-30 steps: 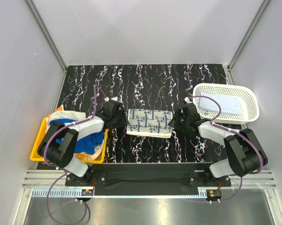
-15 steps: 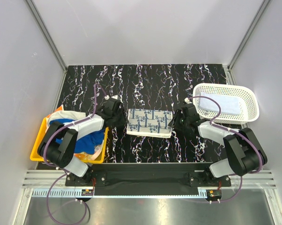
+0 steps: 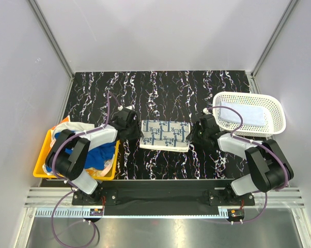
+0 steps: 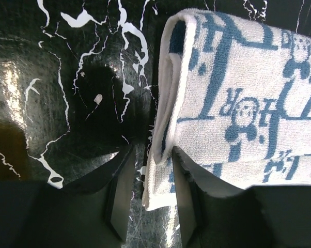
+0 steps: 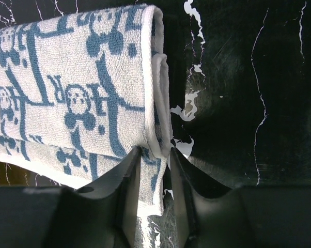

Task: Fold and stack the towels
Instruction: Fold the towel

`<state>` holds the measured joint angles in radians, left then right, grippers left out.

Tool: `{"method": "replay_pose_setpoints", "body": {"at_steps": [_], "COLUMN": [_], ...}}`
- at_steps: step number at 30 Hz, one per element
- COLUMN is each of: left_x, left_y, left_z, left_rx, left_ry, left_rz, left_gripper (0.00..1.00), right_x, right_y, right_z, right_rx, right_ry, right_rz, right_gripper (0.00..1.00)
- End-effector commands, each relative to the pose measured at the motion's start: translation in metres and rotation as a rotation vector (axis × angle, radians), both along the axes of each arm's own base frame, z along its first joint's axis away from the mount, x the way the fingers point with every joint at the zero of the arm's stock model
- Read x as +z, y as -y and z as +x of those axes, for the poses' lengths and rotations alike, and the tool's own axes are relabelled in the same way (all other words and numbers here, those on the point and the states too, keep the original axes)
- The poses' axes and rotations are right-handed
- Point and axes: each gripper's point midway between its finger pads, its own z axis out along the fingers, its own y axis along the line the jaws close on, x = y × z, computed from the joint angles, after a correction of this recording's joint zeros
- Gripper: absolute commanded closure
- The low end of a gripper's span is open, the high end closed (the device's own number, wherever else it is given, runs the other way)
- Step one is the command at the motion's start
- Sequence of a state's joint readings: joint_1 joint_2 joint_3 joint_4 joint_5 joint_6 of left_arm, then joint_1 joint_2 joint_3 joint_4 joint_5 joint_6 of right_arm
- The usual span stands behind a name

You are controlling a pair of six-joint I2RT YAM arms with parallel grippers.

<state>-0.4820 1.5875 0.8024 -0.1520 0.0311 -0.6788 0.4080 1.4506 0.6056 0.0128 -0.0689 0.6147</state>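
The left gripper [image 4: 153, 201] stands partly spread astride the left end of the folded blue-and-white patterned towel [image 4: 238, 93]. The lower layer's corner lies between its fingers, against the right-hand one, and bare black marbled table [image 4: 52, 103] shows between the cloth and the other finger. The right gripper [image 5: 155, 201] straddles the opposite end, where the hem nearly fills the space between its fingers; whether it truly pinches the cloth I cannot tell. Both wrist views show these layered edges up close. Only the overhead view shows this towel lying flat mid-table between the arms, a heap of towels [image 3: 99, 154] in the yellow bin [image 3: 41, 161] at the left, and a pale folded towel [image 3: 243, 114] in the white perforated basket [image 3: 277, 120] at the right.
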Motion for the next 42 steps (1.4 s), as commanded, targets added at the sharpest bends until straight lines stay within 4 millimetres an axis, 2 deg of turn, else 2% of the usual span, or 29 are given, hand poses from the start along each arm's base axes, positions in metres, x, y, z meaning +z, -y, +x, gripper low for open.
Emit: {"method": "replay_pose_setpoints", "body": {"at_steps": [1, 6, 10, 13, 20, 27, 32, 37, 38, 42], "left_x": [0.019, 0.022, 0.024, 0.025, 0.032, 0.054, 0.059, 0.057, 0.056, 0.052], "left_y": [0.017, 0.019, 0.02, 0.021, 0.024, 0.027, 0.028, 0.029, 0.029, 0.029], "left_z": [0.018, 0.021, 0.022, 0.023, 0.026, 0.031, 0.028, 0.027, 0.027, 0.025], "left_rx": [-0.017, -0.016, -0.018, -0.021, -0.032, -0.046, -0.056, -0.061, -0.061, -0.061], "left_ry": [0.07, 0.076, 0.077, 0.077, 0.085, 0.103, 0.091, 0.082, 0.083, 0.074], "left_rz": [-0.057, -0.062, -0.063, -0.066, -0.075, -0.076, -0.079, -0.079, -0.082, -0.081], "left_gripper": [0.62, 0.72, 0.77, 0.84, 0.99, 1.0, 1.0, 1.0, 1.0, 1.0], "right_x": [0.016, 0.017, 0.021, 0.023, 0.029, 0.038, 0.047, 0.042, 0.041, 0.041], "right_y": [-0.012, -0.012, -0.013, -0.013, -0.015, -0.012, -0.01, -0.007, -0.007, -0.005], "right_z": [0.016, 0.016, 0.018, 0.019, 0.02, 0.017, 0.018, 0.014, 0.013, 0.011], "right_rx": [0.003, 0.005, 0.006, 0.009, 0.017, 0.019, 0.017, 0.01, 0.008, 0.001], "right_ry": [0.061, 0.062, 0.065, 0.068, 0.072, 0.076, 0.085, 0.074, 0.073, 0.077], "right_rz": [0.028, 0.027, 0.029, 0.027, 0.03, 0.015, 0.012, 0.001, 0.002, -0.001], "right_gripper": [0.65, 0.71, 0.84, 0.89, 0.98, 1.0, 1.0, 0.77, 0.7, 0.61]}}
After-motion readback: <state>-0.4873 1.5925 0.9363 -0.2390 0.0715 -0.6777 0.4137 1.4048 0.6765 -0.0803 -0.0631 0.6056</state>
